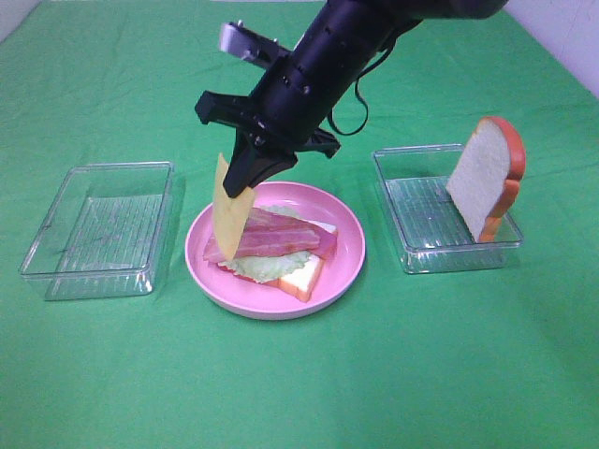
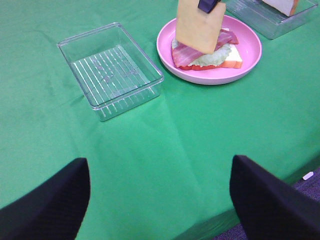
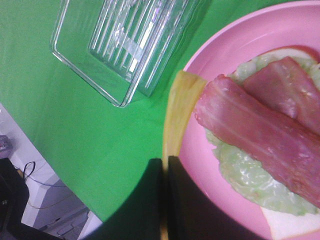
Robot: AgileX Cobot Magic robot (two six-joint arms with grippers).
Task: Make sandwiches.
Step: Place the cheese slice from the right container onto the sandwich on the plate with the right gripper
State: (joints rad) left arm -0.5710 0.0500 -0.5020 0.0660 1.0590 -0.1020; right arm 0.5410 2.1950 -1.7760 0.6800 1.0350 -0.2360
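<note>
Green bench (image 1: 299,393): a cheese square (image 1: 229,213) is being pinched near-upright by the right end effector (image 1: 241,180) beside the bacon (image 1: 276,234); released edge-on, it is risking being toppled onto the pink plate (image 1: 348,245).

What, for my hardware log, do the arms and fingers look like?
Right arm: glossy black cylinder dotted with small pale screws, a thin black cable looping alongside, a silver bracket near the wrist. Right fingers black, tapered; left fingers black, rounded.

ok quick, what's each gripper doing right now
left gripper: open, holding nothing.
right gripper: shut on the cheese slice, which hangs over the pink plate.
</note>
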